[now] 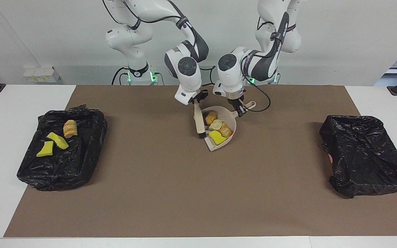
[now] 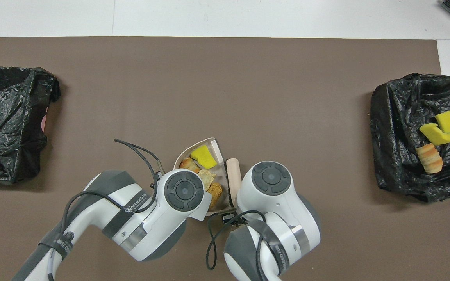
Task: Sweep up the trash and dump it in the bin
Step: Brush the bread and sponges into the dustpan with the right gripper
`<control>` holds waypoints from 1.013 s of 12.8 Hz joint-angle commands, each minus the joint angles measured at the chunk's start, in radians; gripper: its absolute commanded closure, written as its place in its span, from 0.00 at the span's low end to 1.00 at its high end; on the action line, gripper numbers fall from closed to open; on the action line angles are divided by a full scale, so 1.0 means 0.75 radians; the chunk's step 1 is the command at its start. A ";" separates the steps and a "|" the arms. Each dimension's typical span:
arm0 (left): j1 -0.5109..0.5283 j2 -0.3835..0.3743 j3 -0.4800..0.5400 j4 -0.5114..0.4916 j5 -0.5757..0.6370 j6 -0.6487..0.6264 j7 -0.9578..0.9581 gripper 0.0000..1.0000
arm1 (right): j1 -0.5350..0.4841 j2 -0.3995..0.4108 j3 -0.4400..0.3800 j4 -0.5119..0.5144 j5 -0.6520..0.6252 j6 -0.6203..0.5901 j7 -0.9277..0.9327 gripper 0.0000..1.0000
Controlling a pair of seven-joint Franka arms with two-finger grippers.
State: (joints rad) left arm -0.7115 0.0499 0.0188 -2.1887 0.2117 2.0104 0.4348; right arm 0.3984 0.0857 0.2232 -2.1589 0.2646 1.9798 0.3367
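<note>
A beige dustpan point(image 1: 228, 116) lies low over the middle of the brown mat, close to the robots. It holds three golden-brown bread bits point(image 1: 211, 117) and one yellow sponge chunk point(image 1: 216, 137). My left gripper point(image 1: 240, 109) is shut on the dustpan's handle. My right gripper point(image 1: 196, 103) is shut on the beige brush point(image 1: 199, 125), which stands beside the dustpan toward the right arm's end. In the overhead view the dustpan point(image 2: 215, 149), the sponge chunk point(image 2: 203, 157) and the brush point(image 2: 233, 171) show between the two wrists, which hide both grippers.
A black-lined bin point(image 1: 81, 162) at the right arm's end of the table holds two yellow sponge chunks point(image 1: 57, 140) and one croissant bit point(image 1: 70, 128). Another black-lined bin point(image 1: 364, 155) stands at the left arm's end. The brown mat point(image 1: 184, 193) covers the table.
</note>
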 commanded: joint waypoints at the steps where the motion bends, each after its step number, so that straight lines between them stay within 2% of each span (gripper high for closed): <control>1: 0.018 -0.038 -0.003 -0.045 -0.006 0.038 0.029 1.00 | -0.079 -0.075 0.005 -0.001 -0.087 -0.097 -0.042 1.00; 4: 0.038 -0.030 -0.003 -0.041 -0.004 0.054 0.111 1.00 | -0.098 -0.098 0.007 -0.003 -0.136 -0.104 -0.024 1.00; 7: 0.065 -0.024 0.003 -0.021 -0.004 0.046 0.383 1.00 | -0.043 -0.135 0.015 -0.022 -0.203 -0.126 0.060 1.00; 10: 0.128 -0.028 0.006 0.030 0.006 0.025 0.481 1.00 | -0.036 -0.155 0.019 -0.054 -0.201 -0.106 0.093 1.00; 13: 0.180 -0.054 0.010 0.045 0.014 0.003 0.598 1.00 | 0.080 -0.108 0.021 -0.061 -0.191 -0.022 0.244 1.00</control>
State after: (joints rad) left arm -0.6005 0.0428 0.0300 -2.1580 0.2155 2.0294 0.8324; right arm 0.4117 0.0041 0.2334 -2.1781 0.1310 1.9151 0.4415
